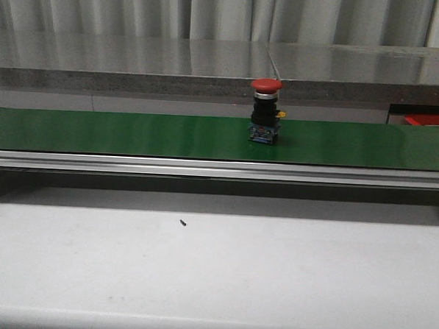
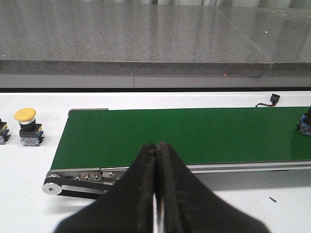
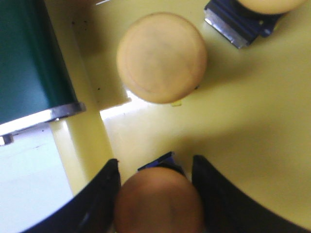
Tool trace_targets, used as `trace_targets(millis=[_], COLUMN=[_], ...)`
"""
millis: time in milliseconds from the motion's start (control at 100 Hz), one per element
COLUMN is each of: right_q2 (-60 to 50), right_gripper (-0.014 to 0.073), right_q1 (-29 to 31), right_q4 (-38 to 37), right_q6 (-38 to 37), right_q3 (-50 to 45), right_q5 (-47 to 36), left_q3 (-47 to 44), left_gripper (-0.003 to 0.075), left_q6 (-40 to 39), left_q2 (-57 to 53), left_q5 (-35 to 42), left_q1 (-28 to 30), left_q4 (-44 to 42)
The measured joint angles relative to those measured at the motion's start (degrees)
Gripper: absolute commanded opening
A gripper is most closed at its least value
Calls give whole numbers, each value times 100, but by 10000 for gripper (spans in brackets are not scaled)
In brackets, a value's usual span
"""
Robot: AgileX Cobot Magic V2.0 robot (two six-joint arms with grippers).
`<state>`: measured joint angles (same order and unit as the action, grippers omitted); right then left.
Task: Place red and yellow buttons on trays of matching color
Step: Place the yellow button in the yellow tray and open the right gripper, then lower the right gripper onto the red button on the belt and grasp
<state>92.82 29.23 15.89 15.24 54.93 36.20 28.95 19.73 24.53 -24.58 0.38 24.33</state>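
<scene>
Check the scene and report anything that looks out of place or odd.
Nothing is damaged or spilled. One small black speck lies alone on the white table in front of the green belt. The red button stands upright on the belt.

The setting reads as an industrial test cell or automation lab rather than any domestic room; a long green conveyor belt (image 1: 133,133) on an aluminium frame (image 1: 204,169) runs across a plain white desk (image 1: 214,275); its end roller and bolted side plate (image 2: 73,180) are exposed in the left wrist view; behind it stands a grey speckled stone-like ledge (image 1: 121,82) under a brushed-metal surface (image 1: 137,53), with pale pleated curtains (image 1: 103,3) closing off the rear; the goods present are industrial push-button switches, one red-capped (image 1: 266,110) on the belt, one yellow-capped (image 2: 27,126) on the desk; a glossy yellow tray (image 3: 252,121) holds more.
</scene>
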Motion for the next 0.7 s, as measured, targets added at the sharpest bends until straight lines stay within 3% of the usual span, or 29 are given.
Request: trace_targets(millis=[210, 520, 700], right_q2=[0, -476, -1260], right_gripper=[453, 451, 451], right_q1=[0, 0, -365], right_q4=[2, 12, 71], right_q6=[0, 0, 312], right_q3=[0, 0, 14], right_q5=[23, 61, 21], left_q3=[0, 0, 0], left_gripper=[-19, -19, -19], left_q6=[0, 0, 0], left_q2=[0, 0, 0], left_q5=[0, 0, 0], left_q1=[0, 0, 0], left_q4=[0, 0, 0])
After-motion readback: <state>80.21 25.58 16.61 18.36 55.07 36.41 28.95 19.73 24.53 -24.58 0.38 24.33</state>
